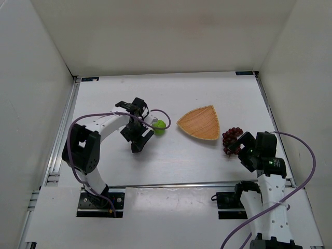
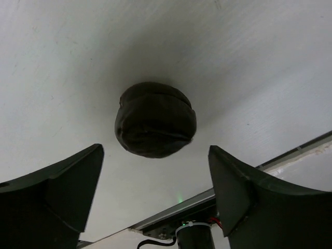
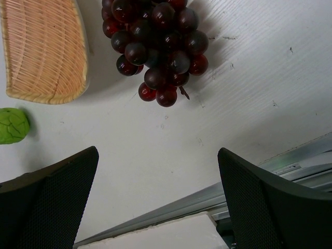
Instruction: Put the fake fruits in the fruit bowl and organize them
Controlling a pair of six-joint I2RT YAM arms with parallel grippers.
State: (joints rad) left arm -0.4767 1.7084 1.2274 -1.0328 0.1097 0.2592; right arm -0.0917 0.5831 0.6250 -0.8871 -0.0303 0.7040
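plainly, one bowl [image 1: 199, 123] sits on the bench [image 1: 171, 98], with all three fruits lying outside it: one green fruit [image 1: 159, 126] to its left, one grape bunch [image 1: 232, 139] by its right corner, and one dark fruit [image 2: 155, 120] just ahead of the left claw [image 2: 155, 174]. the left claw and the right claw [image 3: 158, 155] both gape wide, gripping nothing.

Open table [image 1: 171, 155] separates green fruit [image 1: 159, 126] from bowl [image 1: 199, 123] — grapes [image 1: 232, 139] crowd the bowl's right corner.

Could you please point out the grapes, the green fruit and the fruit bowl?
grapes [image 3: 158, 46]: right wrist view, middle of the bunch.
green fruit [image 1: 159, 126]: top external view, its centre.
fruit bowl [image 1: 201, 123]: top external view, bare woven floor.
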